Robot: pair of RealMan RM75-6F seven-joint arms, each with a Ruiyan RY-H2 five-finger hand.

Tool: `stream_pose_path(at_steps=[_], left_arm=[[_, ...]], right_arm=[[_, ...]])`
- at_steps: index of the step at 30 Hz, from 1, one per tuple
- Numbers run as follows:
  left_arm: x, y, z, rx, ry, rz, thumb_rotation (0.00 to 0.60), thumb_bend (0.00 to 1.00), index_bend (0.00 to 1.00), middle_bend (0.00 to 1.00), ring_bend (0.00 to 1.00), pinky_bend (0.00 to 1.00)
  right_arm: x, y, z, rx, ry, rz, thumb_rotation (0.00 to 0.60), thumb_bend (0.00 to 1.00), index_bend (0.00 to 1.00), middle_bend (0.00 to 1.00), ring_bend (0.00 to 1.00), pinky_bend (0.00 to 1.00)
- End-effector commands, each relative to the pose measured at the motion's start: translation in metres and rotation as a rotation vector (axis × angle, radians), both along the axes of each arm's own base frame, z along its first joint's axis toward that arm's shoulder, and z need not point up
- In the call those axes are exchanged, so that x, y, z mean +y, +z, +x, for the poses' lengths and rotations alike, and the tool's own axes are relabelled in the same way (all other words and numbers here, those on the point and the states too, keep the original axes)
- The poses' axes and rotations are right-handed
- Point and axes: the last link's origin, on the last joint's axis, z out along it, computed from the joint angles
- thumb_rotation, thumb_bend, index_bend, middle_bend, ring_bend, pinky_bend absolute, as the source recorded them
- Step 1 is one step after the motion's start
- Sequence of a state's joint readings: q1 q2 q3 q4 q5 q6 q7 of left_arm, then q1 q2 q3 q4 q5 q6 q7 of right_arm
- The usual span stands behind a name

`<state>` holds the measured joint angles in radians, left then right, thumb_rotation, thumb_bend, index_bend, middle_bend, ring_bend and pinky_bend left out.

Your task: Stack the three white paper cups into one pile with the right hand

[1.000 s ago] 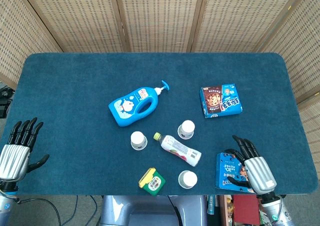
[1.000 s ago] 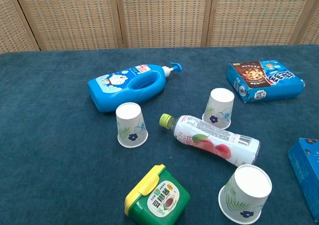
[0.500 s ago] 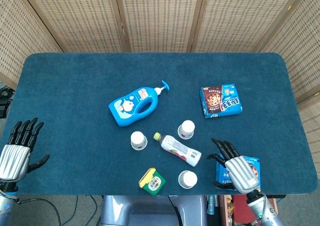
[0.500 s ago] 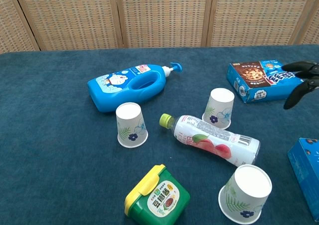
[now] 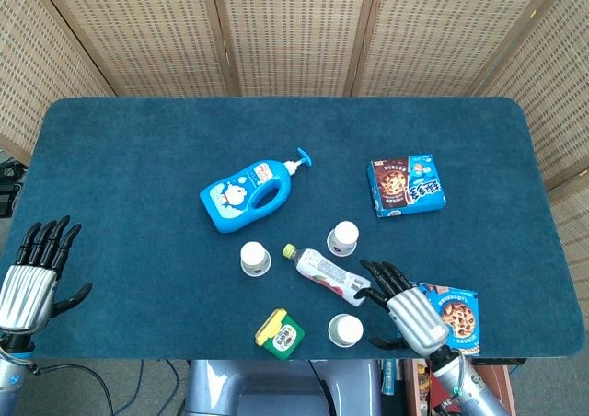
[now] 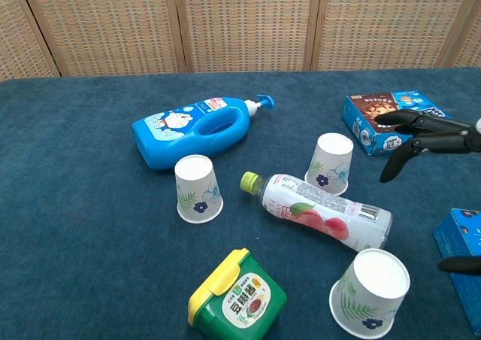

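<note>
Setting: dark blue felt table [image 5: 138, 149], woven cane screens [image 5: 285, 29] along the top of the frame.
Cups: three white paper cups, all upside down and apart, unstacked. One [image 5: 255, 258] lower centre in head view, one [image 5: 343, 237] right of centre, one [image 5: 345, 329] near the bottom edge.
Right hand: [image 5: 408, 307] lower right in head view, fingers spread, holding nothing, just right of the bottom cup; fingertips [image 6: 409, 122] enter from the right edge in chest view.
Left hand: [image 5: 32, 273] lower left corner, fingers apart, over the table's left end.
Bottle: clear drink bottle [image 5: 325, 274] lying on its side between the cups.
Others: blue pump bottle [image 5: 248, 193] left of centre; green tub with yellow lid [image 5: 281, 333] bottom centre; blue cookie box [image 5: 407, 185] upper right; second blue box [image 5: 456, 313] beside the right hand.
</note>
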<state>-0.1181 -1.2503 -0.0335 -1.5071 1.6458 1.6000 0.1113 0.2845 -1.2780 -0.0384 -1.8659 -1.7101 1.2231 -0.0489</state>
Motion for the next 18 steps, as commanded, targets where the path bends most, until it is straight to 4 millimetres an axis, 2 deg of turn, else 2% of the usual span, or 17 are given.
stream_pose_path(at_steps=[1, 9, 18], left_arm=[[0.0, 0.0, 0.0, 0.0, -0.001, 0.001, 0.6, 0.21, 0.0, 0.0, 0.0, 0.0], [-0.001, 0.0, 0.0, -0.001, -0.005, 0.001, 0.6, 0.21, 0.0, 0.0, 0.0, 0.0], [0.0, 0.001, 0.0, -0.005, -0.005, 0.006, 0.6, 0.21, 0.0, 0.0, 0.0, 0.0]], right_arm=[[0.001, -0.005, 0.006, -0.002, 0.011, 0.023, 0.6, 0.1, 0.36, 0.0, 0.0, 0.0], [0.001, -0.02, 0.014, 0.023, 0.012, 0.069, 0.6, 0.1, 0.36, 0.0, 0.0, 0.0], [-0.002, -0.03, 0.013, 0.042, 0.0, 0.072, 0.6, 0.1, 0.36, 0.0, 0.0, 0.0]])
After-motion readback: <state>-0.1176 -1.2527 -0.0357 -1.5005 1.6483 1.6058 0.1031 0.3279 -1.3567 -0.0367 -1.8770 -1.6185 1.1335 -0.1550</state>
